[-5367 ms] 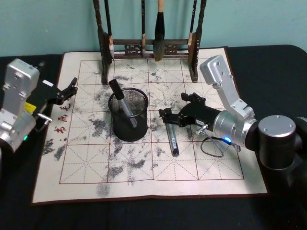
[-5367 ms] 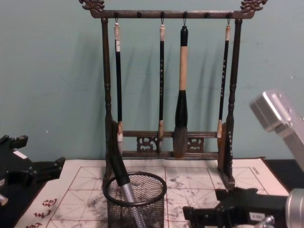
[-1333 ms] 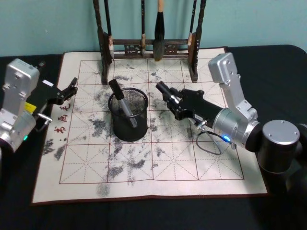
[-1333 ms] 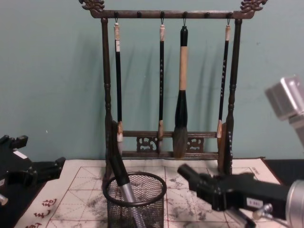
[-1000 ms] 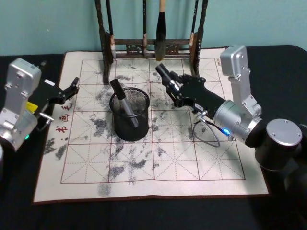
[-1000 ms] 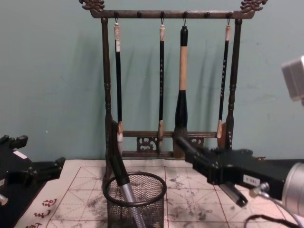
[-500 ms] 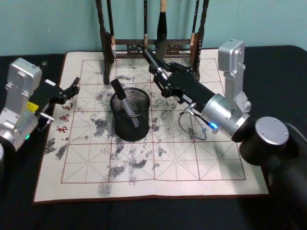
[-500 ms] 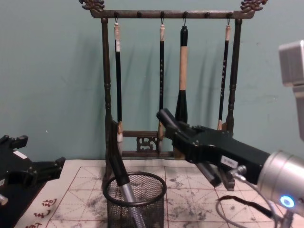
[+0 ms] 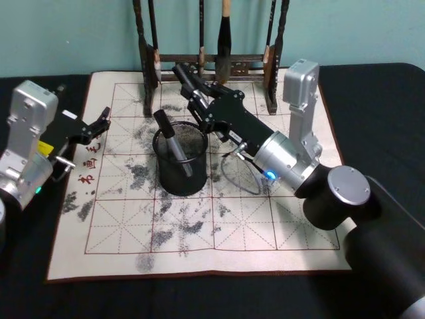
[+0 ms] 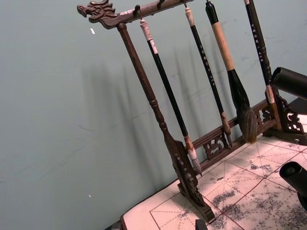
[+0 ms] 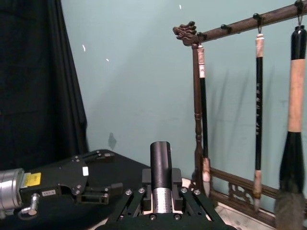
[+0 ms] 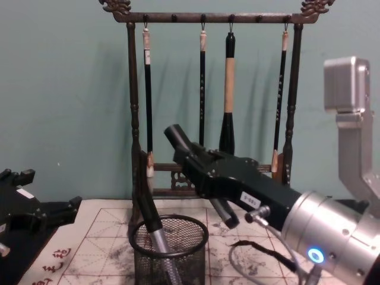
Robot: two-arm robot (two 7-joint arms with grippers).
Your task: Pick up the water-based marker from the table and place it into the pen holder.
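1. One water-based marker (image 9: 189, 83) is off the bench, in the air just beyond the far right of the pen holder (image 9: 178, 178). It slants, with its black capped end up toward the far left and its lower end down toward the near right.
2. Right end effector (image 9: 214, 114) is clenched on the marker around mid-barrel. In the right wrist view the silvery barrel sits between the pads and the cap stands clear above them.
3. Judged by its look, the marker is light, stiff and smooth-skinned. A mid-barrel hold balances it, but the slick barrel could swivel or slide if its end strikes anything.
4. Wire mesh makes the holder look light, so a knock on its rim could shove or tip it. Another marker (image 9: 170, 144) already leans inside at the left, so the right side is the freer gap.
5. Left end effector (image 9: 101, 121) hangs released at the left edge of the practice mat (image 9: 199, 226), well apart from the holder.
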